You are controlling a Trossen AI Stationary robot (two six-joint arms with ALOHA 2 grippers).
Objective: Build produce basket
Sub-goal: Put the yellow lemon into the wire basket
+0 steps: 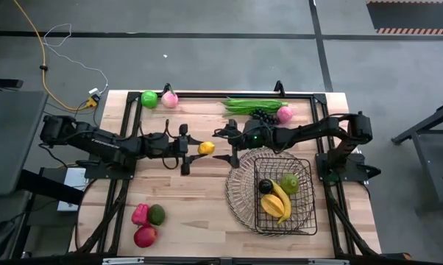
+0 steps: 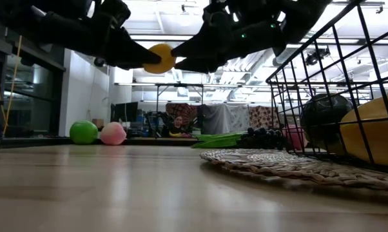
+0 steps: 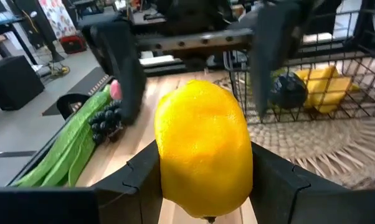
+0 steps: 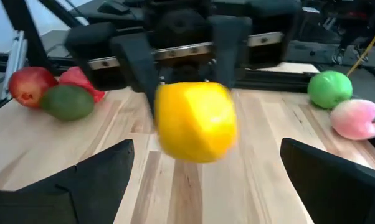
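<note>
A yellow lemon (image 1: 206,148) is held above the table's middle by my left gripper (image 1: 195,148), which is shut on it. My right gripper (image 1: 223,146) faces it from the right, open, with its fingers spread wide just short of the lemon (image 4: 195,121) and touching nothing. The dark wire basket (image 1: 240,184) stands on the table at the right. It holds yellow bananas (image 1: 278,202), a green apple (image 1: 289,183) and a dark round fruit (image 1: 266,186). My left gripper pinches the lemon's two sides (image 3: 169,168) between its two fingers (image 3: 134,180). The fingers come in level from the table's left. The lemon sticks out past the fingertips toward the right and is lifted clear of the table (image 2: 158,58).
At the far edge lie a green apple (image 1: 149,99), a pink peach (image 1: 170,99), green beans (image 1: 247,105), dark grapes (image 1: 263,115) and another peach (image 1: 285,113). Near the front left lie a red pepper (image 1: 140,214), an avocado (image 1: 157,214) and a red apple (image 1: 146,235).
</note>
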